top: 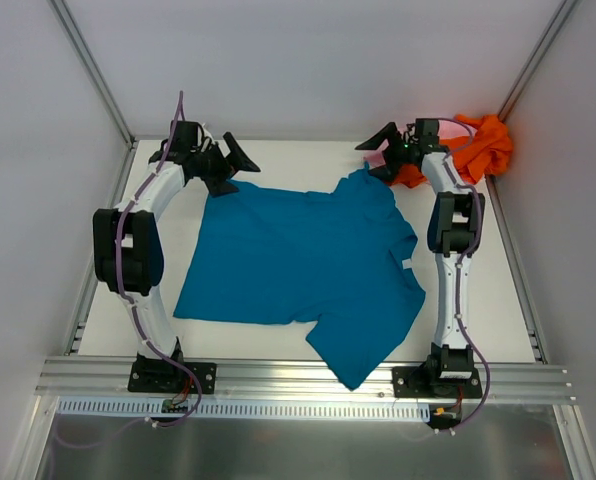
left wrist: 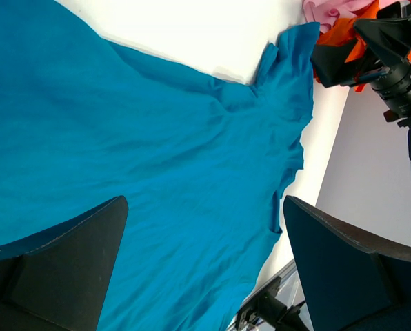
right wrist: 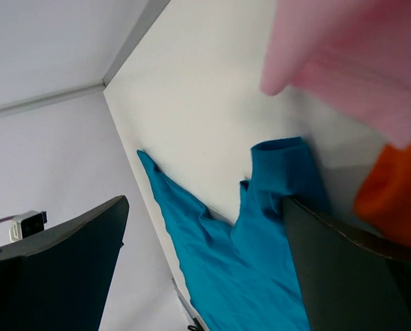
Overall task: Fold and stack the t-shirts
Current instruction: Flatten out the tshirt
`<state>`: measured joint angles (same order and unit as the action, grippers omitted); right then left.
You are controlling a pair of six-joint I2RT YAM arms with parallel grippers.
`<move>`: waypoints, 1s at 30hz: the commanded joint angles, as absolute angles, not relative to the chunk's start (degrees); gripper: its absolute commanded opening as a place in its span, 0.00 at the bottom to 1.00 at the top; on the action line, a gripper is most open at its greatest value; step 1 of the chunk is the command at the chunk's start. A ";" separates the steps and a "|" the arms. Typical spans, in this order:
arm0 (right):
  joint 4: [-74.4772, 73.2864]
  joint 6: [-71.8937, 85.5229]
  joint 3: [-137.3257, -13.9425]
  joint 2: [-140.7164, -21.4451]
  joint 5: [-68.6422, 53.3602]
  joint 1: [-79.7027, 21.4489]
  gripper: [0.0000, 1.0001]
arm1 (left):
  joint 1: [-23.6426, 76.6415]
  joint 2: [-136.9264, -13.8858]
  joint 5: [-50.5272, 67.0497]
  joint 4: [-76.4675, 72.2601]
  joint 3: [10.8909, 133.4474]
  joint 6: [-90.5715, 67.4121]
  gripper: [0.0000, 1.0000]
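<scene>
Shirts are laid on the white worktop (top: 298, 160). The teal-blue t-shirt (top: 308, 260) is spread out in the middle. The orange t-shirt (top: 483, 145) is bunched up in the far right corner, and the pale pink t-shirt (right wrist: 357, 62) is seen just beside it. The left end effector (left wrist: 204, 200) is held wide apart above the blue shirt's far left corner, with nothing gripped. The right end effector (right wrist: 204, 207) is wide apart too, near the pink shirt.

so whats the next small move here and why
Probably lower only the open right pincer and pinch the far edge of the teal shirt: it lies spread out, unfolded, with the left pincer over its far-left corner and the right pincer by its far sleeve.
</scene>
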<state>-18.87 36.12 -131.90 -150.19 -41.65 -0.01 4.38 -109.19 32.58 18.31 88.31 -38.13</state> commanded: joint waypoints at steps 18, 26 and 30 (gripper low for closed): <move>-26.62 28.84 -133.50 -150.12 -38.77 -0.44 0.99 | 2.90 -110.21 34.72 18.63 91.49 -36.56 0.99; -31.29 24.17 -132.72 -149.15 -36.92 2.28 0.15 | 2.81 -110.74 35.07 18.63 91.93 -36.74 0.99; -31.55 24.17 -132.36 -148.89 -36.21 2.81 0.14 | 2.81 -110.92 35.16 18.81 92.11 -36.48 0.99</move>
